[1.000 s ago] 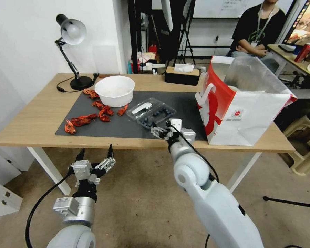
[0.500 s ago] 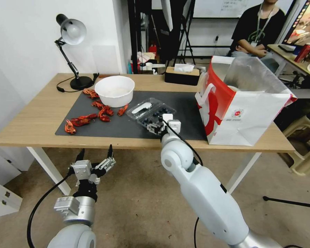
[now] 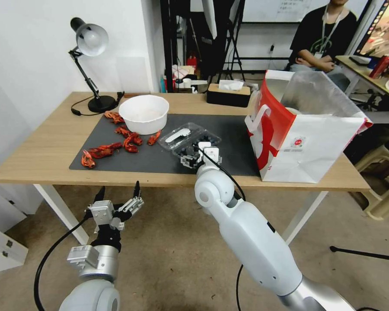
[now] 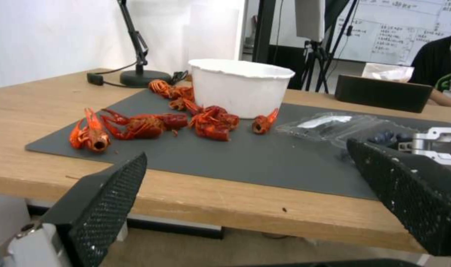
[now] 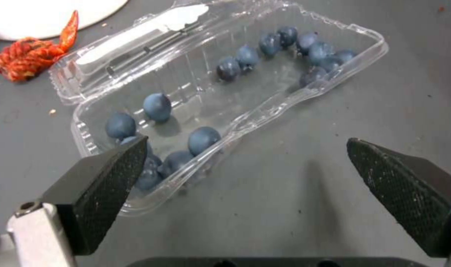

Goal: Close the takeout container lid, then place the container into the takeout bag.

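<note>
Right now we see the takeout container [image 3: 190, 141] lying open on the dark mat [image 3: 229, 129], blueberries [image 5: 201, 139] in the near half and the lid [image 5: 136, 40] folded flat on the far-left side beside the white bowl [image 3: 144, 113] and crayfish [image 3: 112, 149]. Our right gripper [image 3: 193, 159] hovers over the container's near edge with fingers [image 5: 101, 185] spread wide, gripping nothing. Right of it stands the takeout bag [image 3: 304, 138], mouth open; our left gripper [image 3: 119, 194] is held spread in front of the table's [image 3: 39, 160] near edge.
</note>
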You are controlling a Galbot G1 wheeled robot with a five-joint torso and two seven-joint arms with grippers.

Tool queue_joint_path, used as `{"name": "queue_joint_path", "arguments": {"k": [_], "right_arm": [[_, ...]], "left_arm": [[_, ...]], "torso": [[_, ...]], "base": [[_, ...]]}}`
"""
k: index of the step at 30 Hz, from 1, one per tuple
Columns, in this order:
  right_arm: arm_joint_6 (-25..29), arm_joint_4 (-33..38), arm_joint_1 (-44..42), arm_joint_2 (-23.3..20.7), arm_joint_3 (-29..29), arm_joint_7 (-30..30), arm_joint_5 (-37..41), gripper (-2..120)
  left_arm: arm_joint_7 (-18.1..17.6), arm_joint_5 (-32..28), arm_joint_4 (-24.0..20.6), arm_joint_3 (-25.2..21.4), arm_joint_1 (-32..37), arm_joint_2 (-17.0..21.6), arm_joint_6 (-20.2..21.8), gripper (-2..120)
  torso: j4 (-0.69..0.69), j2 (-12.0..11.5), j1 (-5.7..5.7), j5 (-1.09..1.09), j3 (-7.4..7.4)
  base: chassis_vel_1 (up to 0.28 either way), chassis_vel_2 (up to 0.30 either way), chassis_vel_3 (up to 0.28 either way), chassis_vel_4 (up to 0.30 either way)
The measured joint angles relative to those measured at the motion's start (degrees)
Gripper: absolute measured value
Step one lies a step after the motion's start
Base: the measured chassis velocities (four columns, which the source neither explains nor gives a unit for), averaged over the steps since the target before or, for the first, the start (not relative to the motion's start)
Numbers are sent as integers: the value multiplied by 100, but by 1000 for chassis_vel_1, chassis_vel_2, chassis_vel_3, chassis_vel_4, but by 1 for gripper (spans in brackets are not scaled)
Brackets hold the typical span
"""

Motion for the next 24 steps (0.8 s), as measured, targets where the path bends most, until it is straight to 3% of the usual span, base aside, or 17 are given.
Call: {"name": "queue_joint_path", "arguments": {"k": [24], "right_arm": [[-166,387,-245,-456,345,43,329,100]], "left_arm": [[-4,-21,12,64,-39,0,-21,100]], "torso": [[0,1,-1,1,0]], "base": [[0,0,0,0]]}}
